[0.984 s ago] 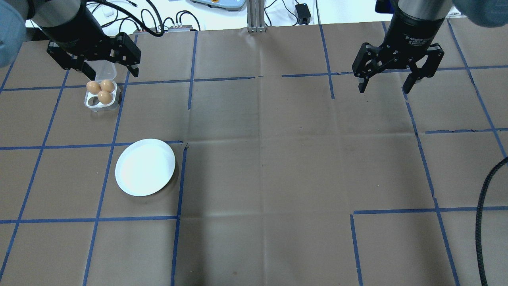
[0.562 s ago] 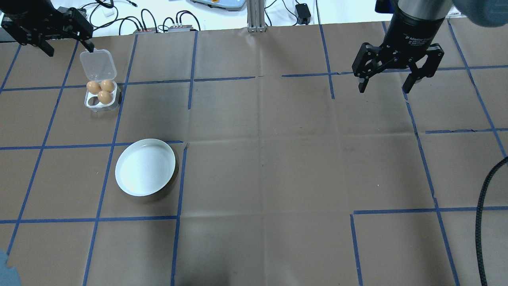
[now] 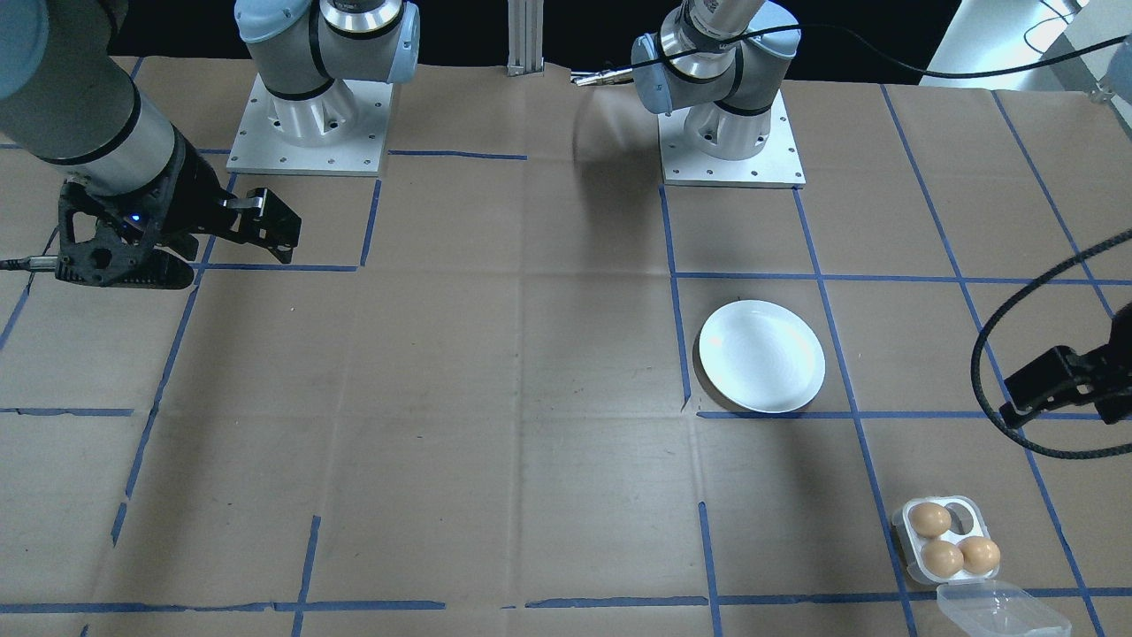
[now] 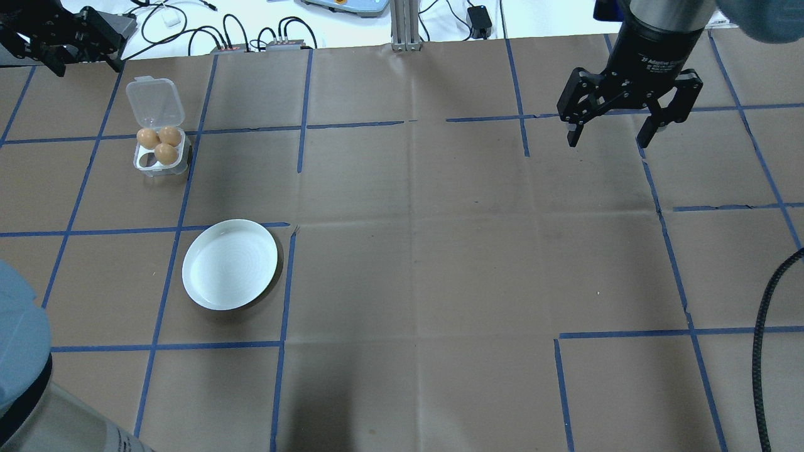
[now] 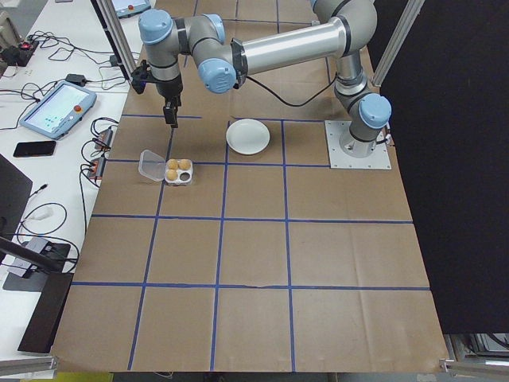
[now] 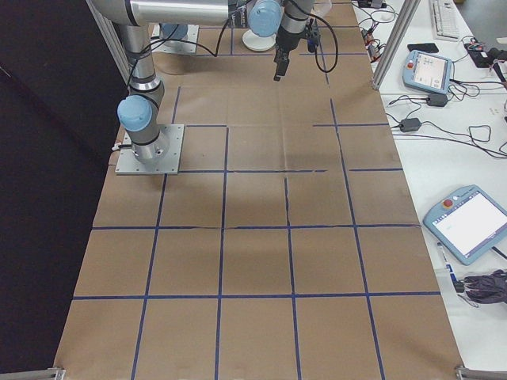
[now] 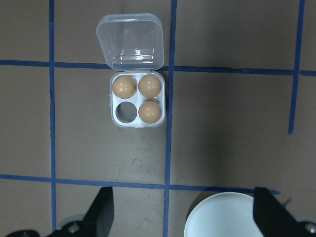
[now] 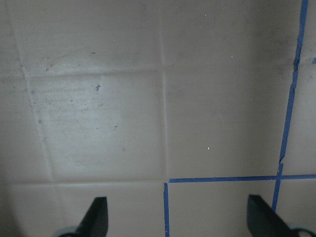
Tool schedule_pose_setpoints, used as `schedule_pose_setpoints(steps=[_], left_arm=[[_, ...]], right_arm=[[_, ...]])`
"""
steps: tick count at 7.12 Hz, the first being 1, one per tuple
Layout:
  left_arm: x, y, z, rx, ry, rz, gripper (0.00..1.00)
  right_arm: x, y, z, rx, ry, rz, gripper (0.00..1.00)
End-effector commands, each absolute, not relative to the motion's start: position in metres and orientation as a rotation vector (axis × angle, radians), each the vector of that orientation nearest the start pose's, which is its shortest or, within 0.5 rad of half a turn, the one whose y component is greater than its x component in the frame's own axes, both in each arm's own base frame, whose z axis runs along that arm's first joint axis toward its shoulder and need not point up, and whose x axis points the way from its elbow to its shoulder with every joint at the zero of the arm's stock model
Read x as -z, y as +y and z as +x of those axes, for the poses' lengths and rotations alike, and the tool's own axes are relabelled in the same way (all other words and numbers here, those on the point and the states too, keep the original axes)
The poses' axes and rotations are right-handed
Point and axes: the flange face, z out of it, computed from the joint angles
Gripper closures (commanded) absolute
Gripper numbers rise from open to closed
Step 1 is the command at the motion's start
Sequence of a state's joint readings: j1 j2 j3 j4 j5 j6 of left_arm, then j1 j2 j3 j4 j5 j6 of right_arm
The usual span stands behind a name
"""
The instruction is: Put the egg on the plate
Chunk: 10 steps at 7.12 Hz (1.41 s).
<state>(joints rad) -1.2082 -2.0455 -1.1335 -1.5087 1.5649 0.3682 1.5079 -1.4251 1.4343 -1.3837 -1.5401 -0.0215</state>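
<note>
The left gripper (image 4: 59, 41), fingers spread and empty, has moved, high above the egg tray (image 4: 161, 155) area, while the right gripper (image 4: 630, 116) hangs splayed and empty where it was. Three brown eggs (image 7: 138, 95) sit in the clear tray, its lid (image 7: 130, 40) flipped open, and the white plate (image 4: 230, 263) lies bare nearby. Brown paper (image 4: 414, 251) gridded with blue tape (image 4: 301, 103) covers the table; the right wrist's label is too blurred to read.
</note>
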Motion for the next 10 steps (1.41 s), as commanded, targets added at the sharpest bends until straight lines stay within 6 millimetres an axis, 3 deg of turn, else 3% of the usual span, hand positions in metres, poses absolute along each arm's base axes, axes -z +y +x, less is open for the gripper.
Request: schedule_pose_setpoints(steps=[1, 3, 5, 8, 10], left_arm=[[-0.369, -0.704, 0.128, -0.035, 3.151, 0.087, 0.01], [-0.31, -0.705, 0.151, -0.005, 3.142, 0.053, 0.01], [-0.257, -0.695, 0.148, 0.03, 3.124, 0.048, 0.01], [-0.225, -0.692, 0.145, -0.037, 3.145, 0.053, 0.01], [-0.222, -0.699, 0.148, 0.02, 3.129, 0.055, 0.01]], right_arm=[[-0.462, -0.54, 0.103, -0.302, 3.087, 0.069, 0.0], [-0.462, -0.54, 0.103, -0.302, 3.087, 0.069, 0.0], [-0.462, -0.54, 0.103, -0.302, 3.087, 0.069, 0.0], [-0.462, -0.54, 0.103, -0.302, 3.087, 0.069, 0.0], [-0.462, -0.54, 0.103, -0.302, 3.087, 0.069, 0.0]])
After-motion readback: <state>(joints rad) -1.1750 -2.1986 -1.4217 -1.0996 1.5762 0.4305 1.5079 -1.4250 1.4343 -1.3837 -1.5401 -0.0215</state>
